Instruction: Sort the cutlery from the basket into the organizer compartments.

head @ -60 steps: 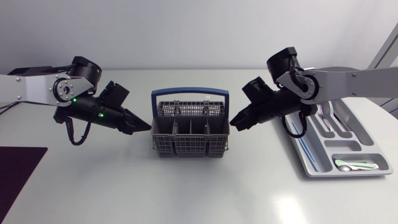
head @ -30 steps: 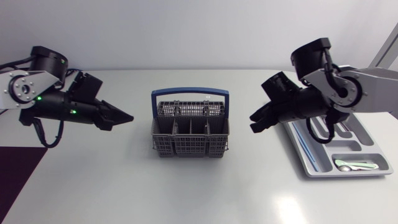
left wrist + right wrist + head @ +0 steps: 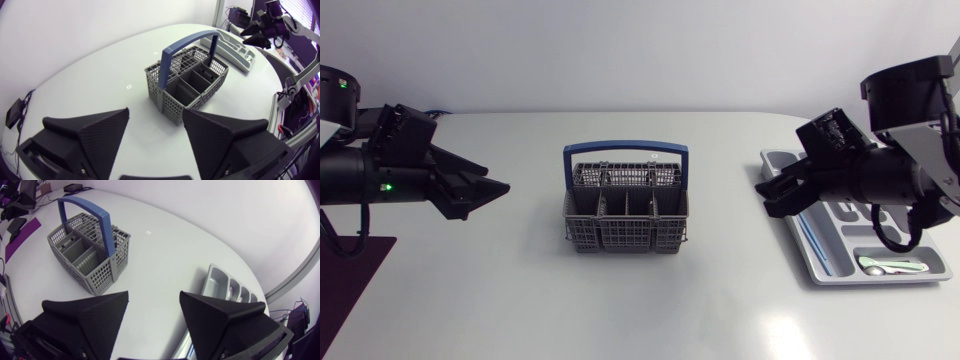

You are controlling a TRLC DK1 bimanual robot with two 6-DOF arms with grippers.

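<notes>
Two arms hang well apart in the head view. Your left gripper (image 3: 496,188) is at the left of the frame and your right gripper (image 3: 767,196) at the right, both pointing toward the centre. Between them, mid-frame on the white table (image 3: 640,315), stands the grey plastic mesh cutlery basket (image 3: 625,237), its blue arched handle (image 3: 625,148) upright. The grey plastic organizer tray (image 3: 817,266) lies at the right edge, partly under your right arm. Pale green utensils (image 3: 890,265) rest in its crosswise compartment, the one nearest the lower edge. A dark purple mat (image 3: 350,285) fills the lower left corner.

From the left wrist, you see the fingers (image 3: 95,135) spread wide and released, with nothing between them. The basket (image 3: 175,102) stands ahead of them, well apart. The organizer tray (image 3: 235,47) lies beyond it, with your right gripper over its far end.

From the right wrist, that gripper's fingers (image 3: 90,315) are likewise parted and hold nothing. The basket (image 3: 100,277) sits ahead, off to one finger's side, and the far end of the organizer tray (image 3: 220,282) lies just ahead of the other finger.
</notes>
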